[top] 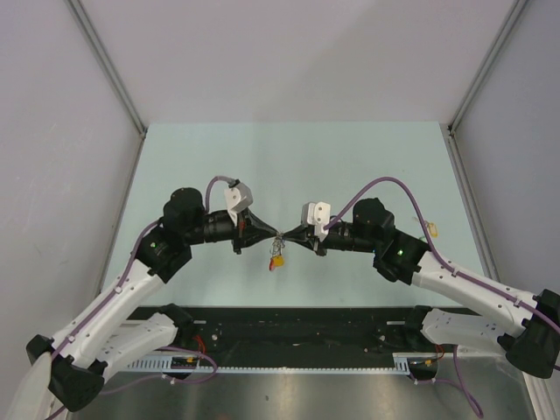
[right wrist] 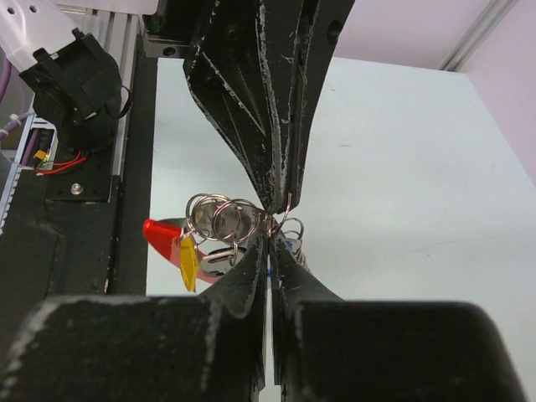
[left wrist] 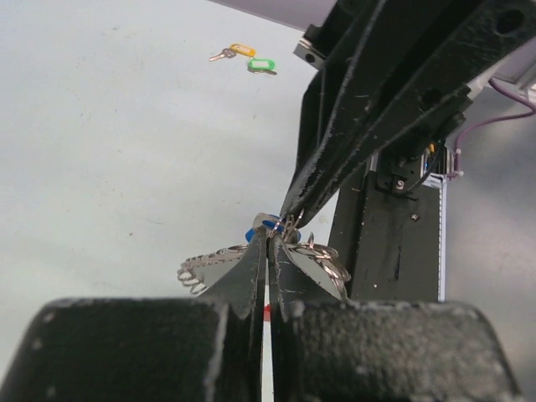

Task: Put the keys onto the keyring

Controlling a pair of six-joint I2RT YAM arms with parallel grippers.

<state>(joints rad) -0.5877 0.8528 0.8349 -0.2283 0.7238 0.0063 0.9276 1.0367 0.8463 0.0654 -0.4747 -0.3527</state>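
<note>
My two grippers meet tip to tip above the table's middle, left gripper and right gripper. Between them hangs the keyring, a bunch of thin silver rings with a red curved band and a yellow tag. In the left wrist view my left gripper is shut on the bunch, with silver key blades and rings spreading out on both sides. My right gripper is shut on the bunch too. The exact contact is hidden by the fingers.
A yellow-tagged key and a green tag lie on the pale green table, to the right near the right arm, where they show in the top view. A black rail runs along the near edge. Grey walls enclose the table.
</note>
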